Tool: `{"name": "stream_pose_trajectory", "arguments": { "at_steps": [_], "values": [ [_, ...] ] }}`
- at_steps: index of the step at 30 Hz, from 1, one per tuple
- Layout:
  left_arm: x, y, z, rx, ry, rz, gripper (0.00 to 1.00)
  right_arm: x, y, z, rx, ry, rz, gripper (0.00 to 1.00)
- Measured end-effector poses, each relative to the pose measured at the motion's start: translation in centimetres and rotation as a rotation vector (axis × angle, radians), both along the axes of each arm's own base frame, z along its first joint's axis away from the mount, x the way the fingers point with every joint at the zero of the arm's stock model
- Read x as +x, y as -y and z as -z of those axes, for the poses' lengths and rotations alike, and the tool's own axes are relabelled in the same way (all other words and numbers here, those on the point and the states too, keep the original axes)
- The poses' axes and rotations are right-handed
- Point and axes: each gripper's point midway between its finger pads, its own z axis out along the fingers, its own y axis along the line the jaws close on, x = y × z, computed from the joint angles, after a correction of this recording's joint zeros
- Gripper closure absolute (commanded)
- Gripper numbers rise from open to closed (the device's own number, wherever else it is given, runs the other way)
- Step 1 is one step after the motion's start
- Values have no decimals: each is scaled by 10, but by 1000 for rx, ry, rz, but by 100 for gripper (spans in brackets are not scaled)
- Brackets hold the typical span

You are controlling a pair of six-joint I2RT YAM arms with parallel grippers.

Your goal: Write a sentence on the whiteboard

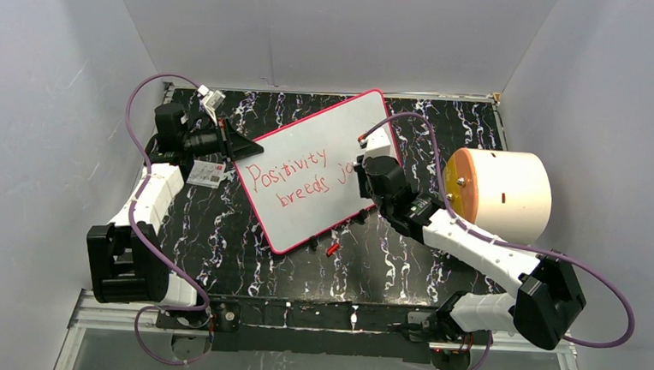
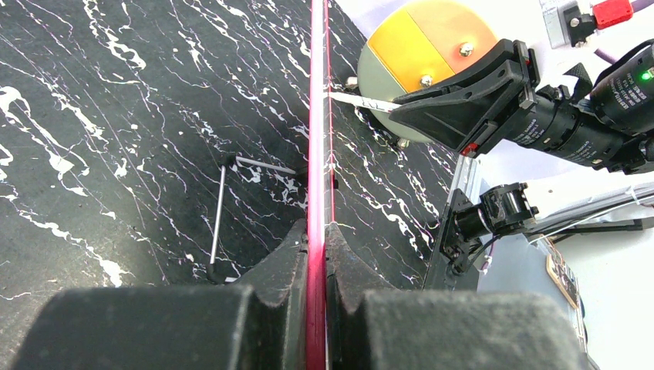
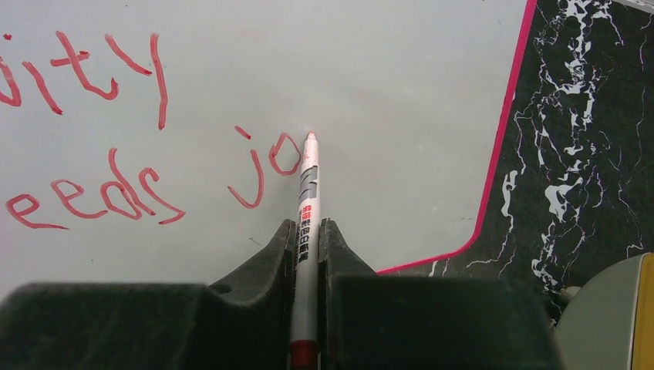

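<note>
The red handwritten sentence (image 1: pixel 294 179) on the pink-framed white whiteboard (image 1: pixel 335 134) reaches "jo" (seemingly one letter left); left gripper (image 2: pixel 316 239) clamps its left edge, right gripper (image 3: pixel 307 231) grips a white marker (image 3: pixel 308 181).

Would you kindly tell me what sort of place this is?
Probably a robotics lab test cell: plain white panel walls box in a black marble-patterned tabletop, where white robot arms work on a pink-framed whiteboard.

You have the whiteboard (image 1: pixel 331 138) on the table (image 1: pixel 218 230), the sentence (image 1: pixel 294 181) on it, the marker (image 3: pixel 307 200) tip touching the board, printed card (image 1: pixel 206 173) left, cylinder (image 1: pixel 507 196) right, marker cap (image 1: pixel 332 249) before it.
</note>
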Motion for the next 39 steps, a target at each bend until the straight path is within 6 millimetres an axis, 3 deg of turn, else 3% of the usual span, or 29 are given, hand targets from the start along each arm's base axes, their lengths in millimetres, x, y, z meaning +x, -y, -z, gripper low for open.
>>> {"name": "stream_pose_trajectory", "arguments": {
  "at_steps": [13, 39],
  "values": [
    [0, 0, 0, 1, -1, -2, 100, -7, 13, 18, -47, -39, 26, 100],
    [0, 0, 0, 0, 0, 0, 100, 2, 16, 2, -10, 9, 45, 100]
  ]
}}
